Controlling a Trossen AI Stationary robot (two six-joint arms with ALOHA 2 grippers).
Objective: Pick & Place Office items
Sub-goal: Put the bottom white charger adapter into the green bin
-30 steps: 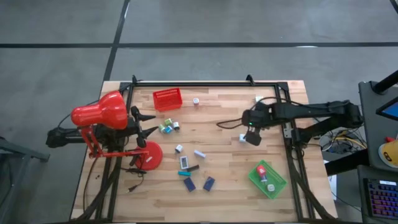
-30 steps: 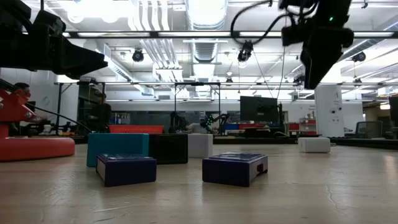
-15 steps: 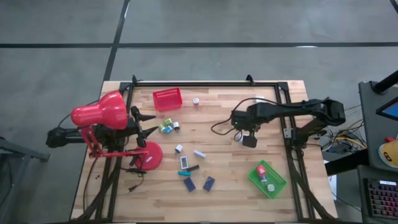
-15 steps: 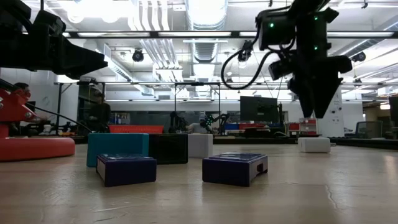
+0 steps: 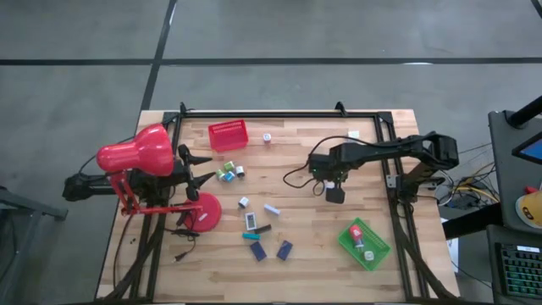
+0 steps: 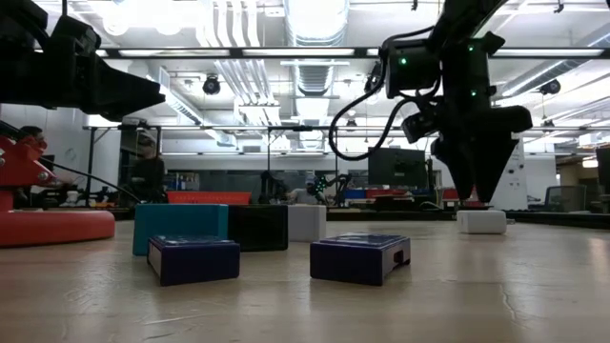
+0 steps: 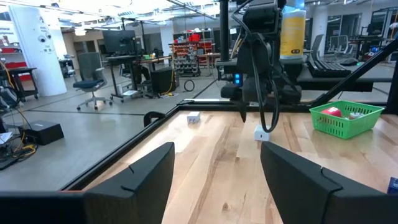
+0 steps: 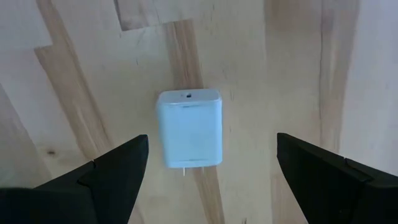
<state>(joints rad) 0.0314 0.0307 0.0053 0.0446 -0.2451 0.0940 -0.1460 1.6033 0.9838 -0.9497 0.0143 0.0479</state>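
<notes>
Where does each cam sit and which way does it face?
High: overhead, straight down; both arms, right gripper over white block.
Low: table height, level across; right gripper above block.
Left wrist: forward across table; own fingers.
Right wrist: straight down; open fingers flank block.
Shared: the block.

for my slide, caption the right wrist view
Open right gripper poised directly above a small white block lying on the wooden table.

Two trays (image 5: 228,134), one lamp (image 5: 135,152)

An overhead camera is looking straight down, a tabletop-level one is looking across, both sharing the table (image 5: 305,212) and scattered blocks (image 6: 360,257).
</notes>
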